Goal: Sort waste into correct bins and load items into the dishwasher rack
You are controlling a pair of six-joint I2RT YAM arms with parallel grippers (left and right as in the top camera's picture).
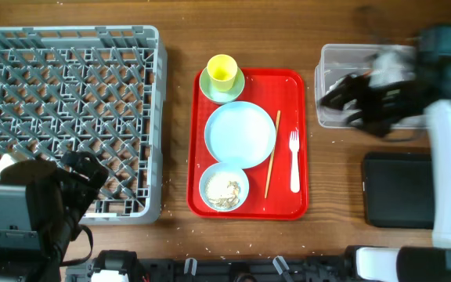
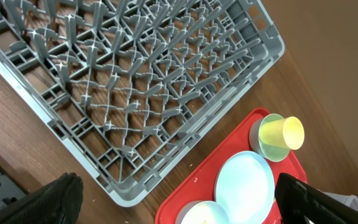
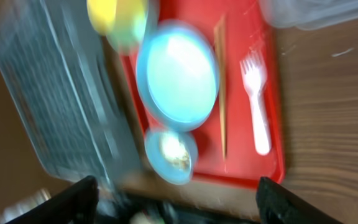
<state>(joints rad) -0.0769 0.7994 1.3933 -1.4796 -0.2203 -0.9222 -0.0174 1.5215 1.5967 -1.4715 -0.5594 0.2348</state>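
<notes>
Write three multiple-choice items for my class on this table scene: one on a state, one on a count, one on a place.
1. The light blue round bowl is: A empty; B holding whitish food scraps; C overturned.
2. White plastic forks on the red rectangular tray: A one; B two; C three.
3. The small yellow cup stands: A in the light blue bowl; B on the fork; C in the pale green round bowl.
Answers: 1 B, scraps show inside it; 2 A, one fork lies by the thin wooden chopstick; 3 C, the green bowl's rim rings the cup.
</notes>
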